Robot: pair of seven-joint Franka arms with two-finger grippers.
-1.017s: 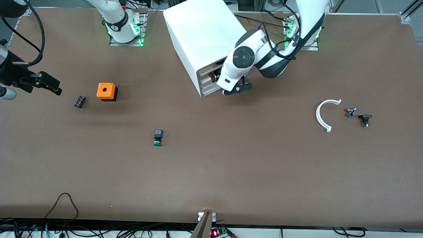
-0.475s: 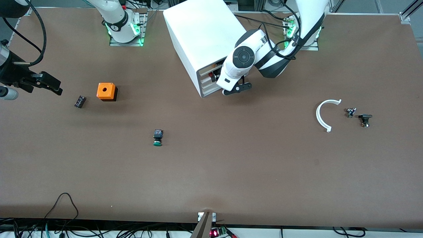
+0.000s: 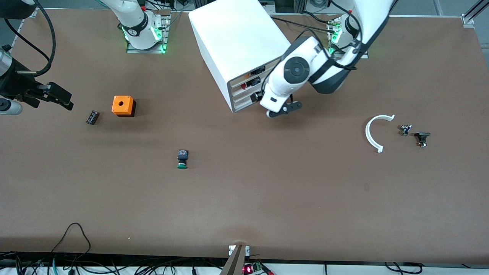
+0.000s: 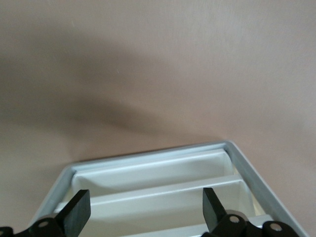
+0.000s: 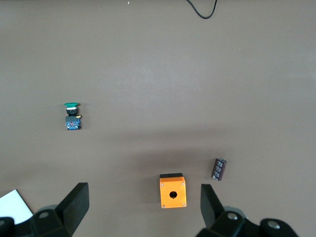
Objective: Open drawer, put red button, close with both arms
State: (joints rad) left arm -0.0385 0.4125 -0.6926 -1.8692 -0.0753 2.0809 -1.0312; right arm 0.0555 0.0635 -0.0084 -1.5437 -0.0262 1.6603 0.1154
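The white cabinet (image 3: 237,42) stands at the robots' edge of the table. Its drawer fronts look flush. The drawer (image 3: 250,82), second from the top, shows a small red and black item through its front; I cannot tell if this is the red button. No red button lies on the table. My left gripper (image 3: 282,108) is open and empty just in front of the cabinet's lower drawers, which show in the left wrist view (image 4: 158,197) between its fingers (image 4: 79,210). My right gripper (image 3: 57,97) is open and empty, up over the right arm's end of the table.
A green-capped button (image 3: 182,159) lies mid-table and also shows in the right wrist view (image 5: 72,116). An orange box (image 3: 123,105) and a small black part (image 3: 92,117) lie near the right gripper. A white curved piece (image 3: 374,131) and two small parts (image 3: 405,129) lie toward the left arm's end.
My left arm has drawn back from the cabinet front toward its own end of the table, uncovering more of the drawer fronts. The right arm has barely moved.
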